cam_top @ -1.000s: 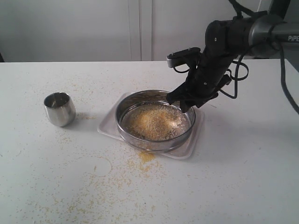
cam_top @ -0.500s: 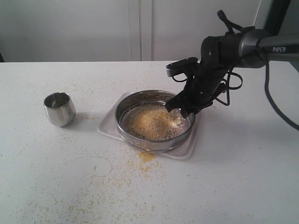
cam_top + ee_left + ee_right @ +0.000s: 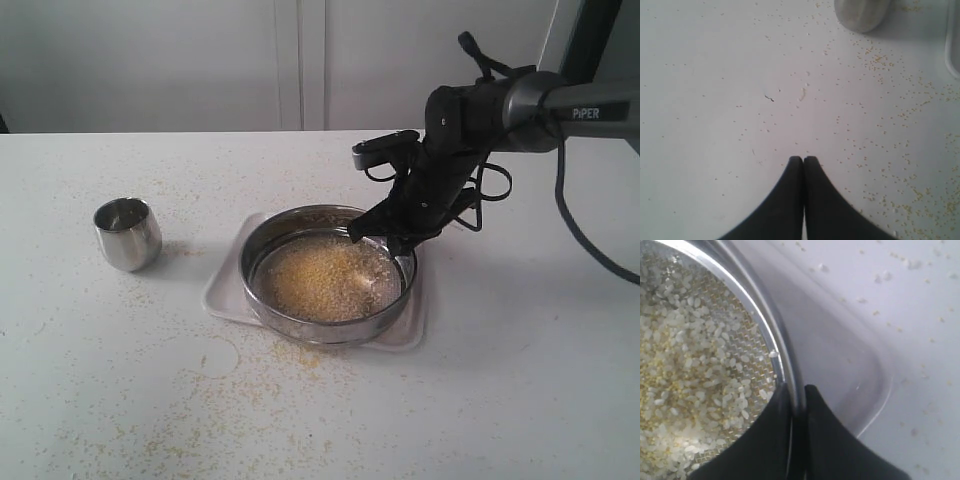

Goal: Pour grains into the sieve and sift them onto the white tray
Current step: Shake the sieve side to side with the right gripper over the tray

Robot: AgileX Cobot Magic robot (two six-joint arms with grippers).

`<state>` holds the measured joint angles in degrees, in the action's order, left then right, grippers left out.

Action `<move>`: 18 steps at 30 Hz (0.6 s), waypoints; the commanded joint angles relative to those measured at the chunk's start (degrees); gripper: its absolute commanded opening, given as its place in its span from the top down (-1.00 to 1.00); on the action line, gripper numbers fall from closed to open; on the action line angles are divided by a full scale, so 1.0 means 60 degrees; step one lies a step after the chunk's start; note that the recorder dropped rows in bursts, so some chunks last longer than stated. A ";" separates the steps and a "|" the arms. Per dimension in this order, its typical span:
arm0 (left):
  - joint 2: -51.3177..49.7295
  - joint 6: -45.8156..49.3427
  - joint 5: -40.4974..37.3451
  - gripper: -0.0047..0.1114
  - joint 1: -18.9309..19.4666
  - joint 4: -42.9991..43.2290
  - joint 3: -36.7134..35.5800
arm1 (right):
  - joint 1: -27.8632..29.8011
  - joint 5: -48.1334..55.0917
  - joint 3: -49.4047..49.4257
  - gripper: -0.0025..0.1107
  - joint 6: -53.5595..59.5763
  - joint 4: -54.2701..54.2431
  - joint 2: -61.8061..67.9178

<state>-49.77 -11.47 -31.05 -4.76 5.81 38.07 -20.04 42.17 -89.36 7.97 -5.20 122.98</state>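
Note:
The round steel sieve rests over the white tray in the middle of the table. A heap of yellow and off-white grains lies on its mesh. My right gripper is shut on the sieve's far right rim; in the right wrist view the rim runs between the black fingers, one inside over the grains, one outside over the white tray. My left gripper is shut on nothing, well above the bare table.
A small steel cup stands upright left of the tray; in the left wrist view the cup is at the frame's edge. Loose yellow grains are scattered over the table in front of the tray.
My right gripper has closed from half open onto the sieve's rim. Sieve and tray have shifted slightly toward the front, covering part of the spilled pile in front.

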 commanded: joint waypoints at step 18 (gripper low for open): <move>0.0070 -0.0011 -0.0025 0.91 0.0000 -0.0040 -0.0055 | 0.0056 0.1745 -0.1292 0.96 0.0111 -0.0122 -0.0753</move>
<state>-49.77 -11.47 -31.05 -4.76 5.81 38.07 -20.04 51.73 -95.60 7.60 -4.76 119.67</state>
